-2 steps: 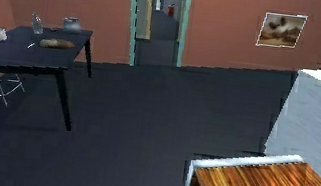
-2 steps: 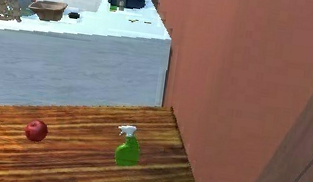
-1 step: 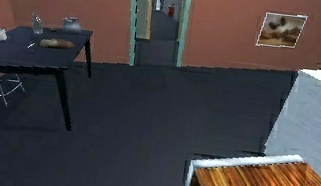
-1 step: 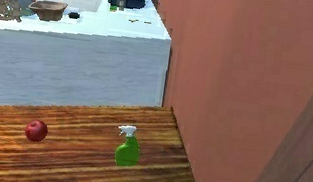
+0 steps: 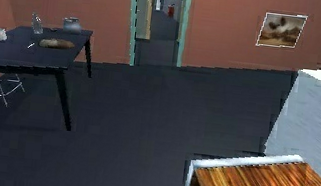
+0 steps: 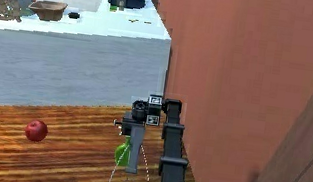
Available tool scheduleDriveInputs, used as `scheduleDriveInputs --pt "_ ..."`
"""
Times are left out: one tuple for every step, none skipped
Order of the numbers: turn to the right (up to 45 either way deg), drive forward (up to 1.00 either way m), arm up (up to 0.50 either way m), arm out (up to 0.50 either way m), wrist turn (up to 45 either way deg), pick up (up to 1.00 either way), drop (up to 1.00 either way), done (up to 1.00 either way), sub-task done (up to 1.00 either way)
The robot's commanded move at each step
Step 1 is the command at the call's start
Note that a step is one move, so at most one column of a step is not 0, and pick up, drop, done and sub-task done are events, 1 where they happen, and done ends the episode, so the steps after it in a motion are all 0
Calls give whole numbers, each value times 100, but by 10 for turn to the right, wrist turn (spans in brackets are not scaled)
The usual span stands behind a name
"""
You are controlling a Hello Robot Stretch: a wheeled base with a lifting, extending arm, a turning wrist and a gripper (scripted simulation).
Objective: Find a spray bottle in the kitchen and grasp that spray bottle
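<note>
A small pale bottle-like thing (image 5: pixel 37 25) stands on the dark table (image 5: pixel 11 59) at the forward view's left; its shape is too small to tell more. In the arm side view the dark arm (image 6: pixel 171 167) rises from the bottom edge, with the gripper (image 6: pixel 130 141) at its far end over a wooden tabletop (image 6: pixel 55 156). A small green thing (image 6: pixel 121 154) lies on the wood at the fingers, so I cannot tell whether the gripper holds anything.
A red apple (image 6: pixel 35 130) lies on the wooden tabletop. Behind it stands a white counter (image 6: pixel 78 59) with a bowl (image 6: pixel 47 9) and other kitchenware. A reddish wall (image 6: pixel 247 81) is close at the right. Ahead, dark floor leads to a doorway (image 5: pixel 158 25).
</note>
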Motion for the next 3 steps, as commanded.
scheduleDriveInputs --pt "0 0 0 0 450 0 0 0 0" --pt "0 0 0 0 450 0 0 0 0" --pt "0 0 0 0 450 0 0 0 0"
